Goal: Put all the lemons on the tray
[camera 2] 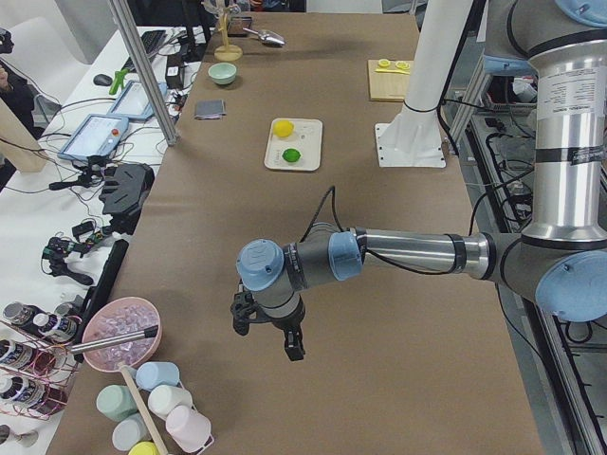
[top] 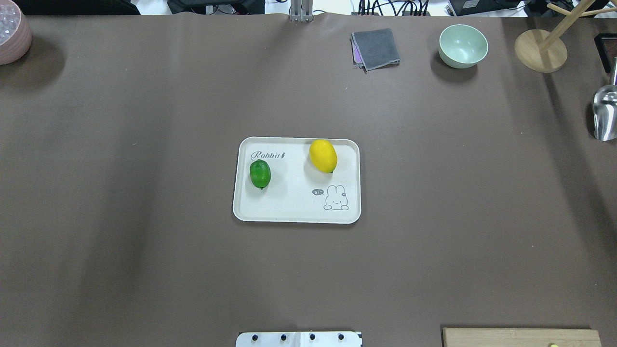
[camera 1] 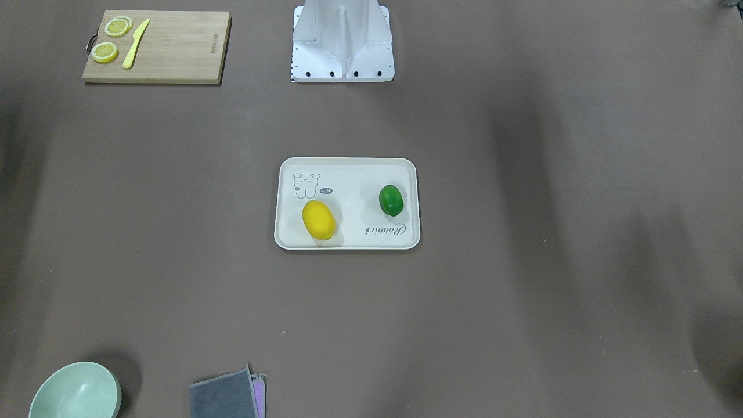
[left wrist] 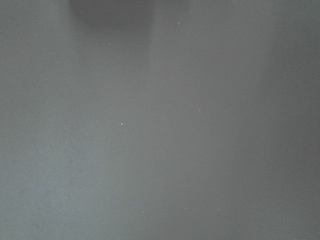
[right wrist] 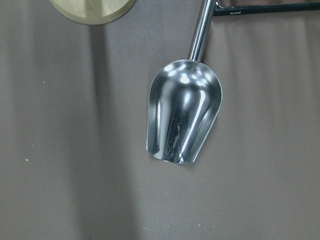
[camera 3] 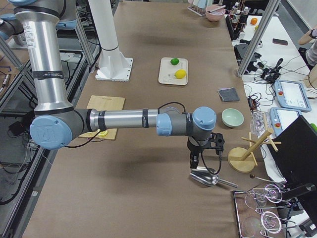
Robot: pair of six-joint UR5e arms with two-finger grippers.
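Observation:
The off-white tray (top: pixel 250 212) with the rabbit drawing lies in the middle of the table; it also shows in the front view (camera 1: pixel 348 241). The yellow lemon (top: pixel 323 155) (camera 1: pixel 318 219) and the dark green lemon (top: pixel 260 174) (camera 1: pixel 391 200) both rest on the tray, apart from each other. My left gripper (camera 2: pixel 268 332) hangs over bare table at the table's left end, far from the tray; I cannot tell if it is open. My right gripper (camera 3: pixel 204 151) hangs above a metal scoop at the right end; I cannot tell its state.
A wooden cutting board (camera 1: pixel 174 52) holds lemon slices (camera 1: pixel 118 26) and a yellow knife (camera 1: pixel 136 43). A green bowl (top: pixel 462 46), a folded grey cloth (top: pixel 376 48), a wooden stand (top: pixel 540 50), a metal scoop (right wrist: pixel 182 117) and a pink bowl (top: pixel 12 36) sit along the edges.

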